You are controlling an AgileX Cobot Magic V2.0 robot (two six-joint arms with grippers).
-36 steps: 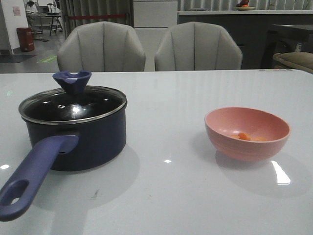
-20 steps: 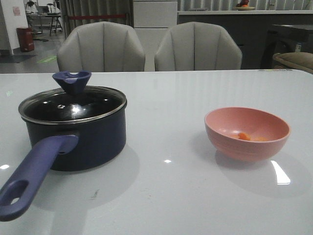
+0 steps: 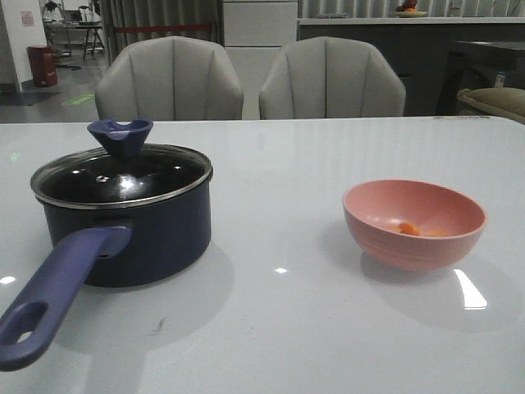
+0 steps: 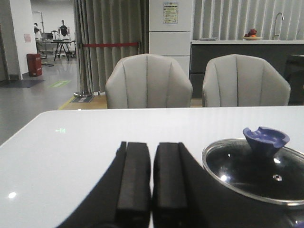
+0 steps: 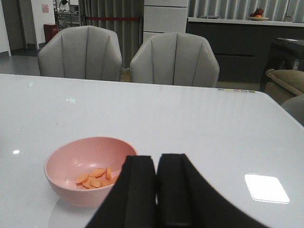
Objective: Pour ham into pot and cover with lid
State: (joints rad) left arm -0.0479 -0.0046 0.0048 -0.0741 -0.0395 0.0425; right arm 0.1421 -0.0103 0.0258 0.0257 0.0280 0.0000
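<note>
No writing can be read anywhere. A small paper notice (image 4: 170, 13) hangs on the white cabinet at the back, its print too small to make out. A pinkish sheet (image 5: 45, 8) is stuck on the far white wall, also illegible.

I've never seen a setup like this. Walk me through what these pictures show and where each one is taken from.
It is a two-armed robot at a white table. One picture looks forward over the table. The other two come from cameras on the wrists, so the black bars at their bottom edges are the fingers of the left gripper and right gripper. Both are slightly open and hold nothing. On the table stand a pot, with its lid on, and a pink bowl holding the ham. Two chairs stand behind.
</note>
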